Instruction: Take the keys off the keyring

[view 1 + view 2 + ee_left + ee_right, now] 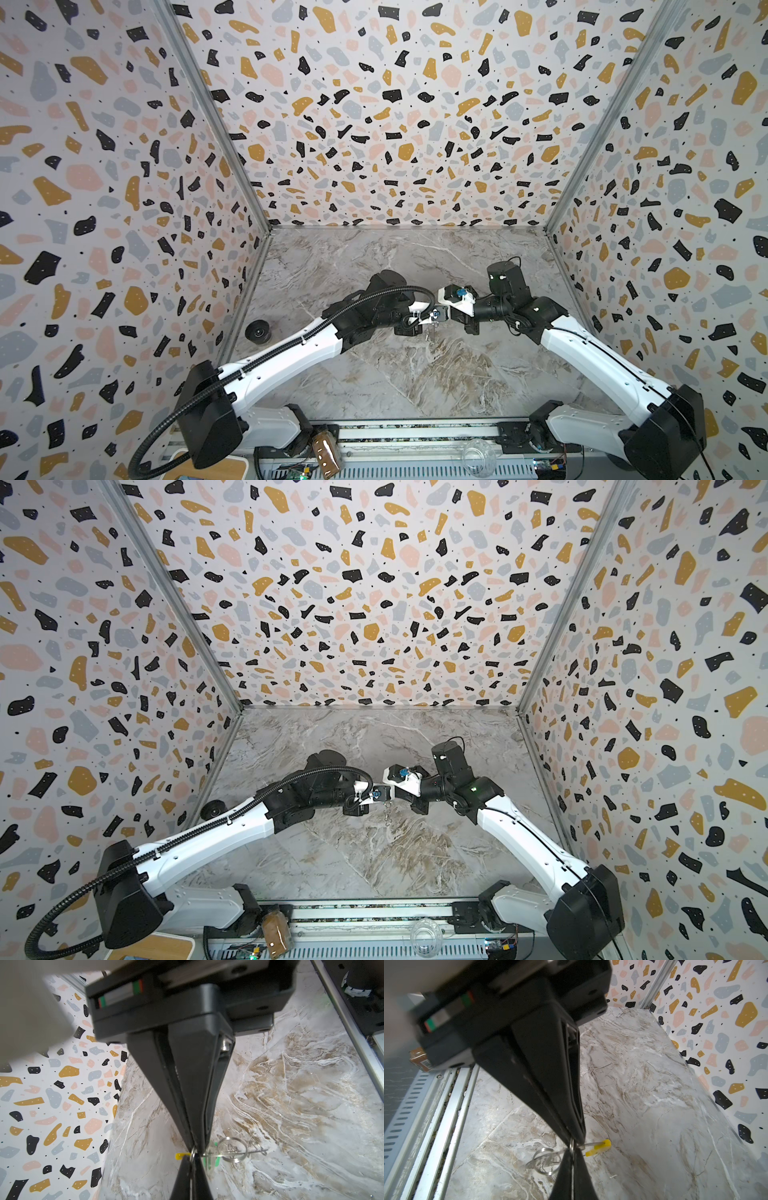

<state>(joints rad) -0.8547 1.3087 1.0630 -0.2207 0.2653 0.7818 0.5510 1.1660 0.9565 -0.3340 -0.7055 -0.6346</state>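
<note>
Two closed hands, left hand [196,1148] and right hand [575,1141], pinching thin grey keyring [193,1154], yellow sleeve [600,1148]

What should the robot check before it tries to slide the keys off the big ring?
1. Left fingers shut on the thin grey metal keyring hoop: ok.
2. Right fingers shut on the same hoop: ok.
3. Hoop held up off the grey marble table: ok.
4. Keys off the hoop: not ok. The bright green plastic key tag and a small silver split ring hang right beside the fingers.
5. Yellow sleeve free of both grips: cannot tell, as it sits right at the fingertips.
6. Black tape roll out of the way: ok, it is over by the left wall.
</note>
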